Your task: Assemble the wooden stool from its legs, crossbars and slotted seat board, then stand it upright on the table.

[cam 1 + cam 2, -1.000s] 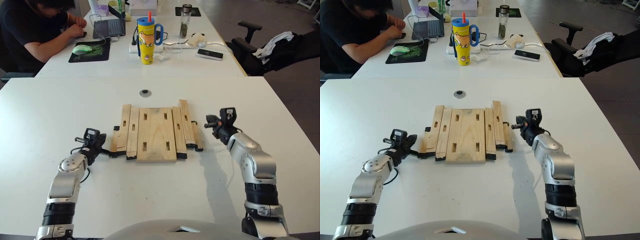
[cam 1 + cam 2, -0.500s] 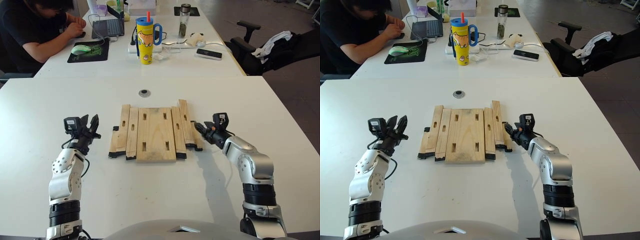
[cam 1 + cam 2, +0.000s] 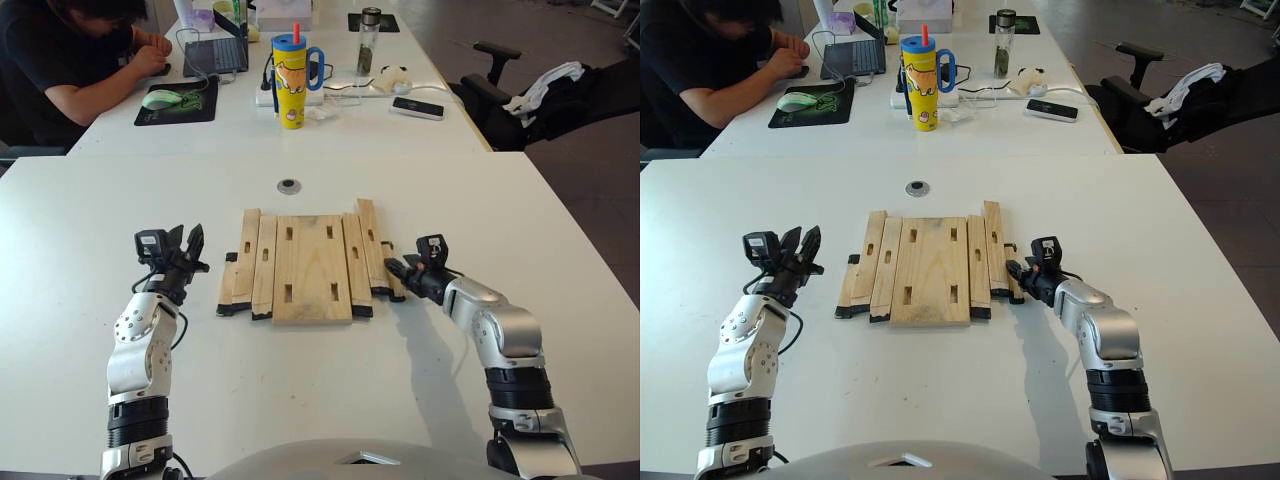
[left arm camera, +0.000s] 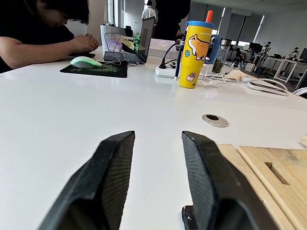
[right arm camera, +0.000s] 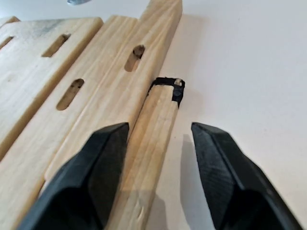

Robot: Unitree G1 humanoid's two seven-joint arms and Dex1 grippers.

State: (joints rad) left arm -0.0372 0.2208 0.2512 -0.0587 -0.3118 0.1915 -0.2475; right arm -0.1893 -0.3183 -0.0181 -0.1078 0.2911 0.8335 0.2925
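The slotted seat board [image 3: 312, 268] lies flat in the middle of the white table [image 3: 500, 210]. Two slotted legs [image 3: 252, 265] lie along its left side and two more [image 3: 362, 250] along its right. A short crossbar [image 3: 393, 281] lies at the right edge of the group. My right gripper [image 3: 397, 272] is low at the table, open, with one finger on each side of that crossbar [image 5: 154, 129]. My left gripper [image 3: 187, 238] is raised a little, left of the leftmost leg, open and holding nothing [image 4: 158, 139].
A round cable grommet [image 3: 289, 186] sits in the table beyond the wood. The far desk holds a yellow cup [image 3: 292, 82], a laptop, a bottle and a phone. An office chair [image 3: 500, 70] stands at the right. Bare table lies on both sides of the wood.
My left gripper has left the ends of the left legs, lifted and turned to point up the table. My right gripper has dropped and slid in around the short crossbar.
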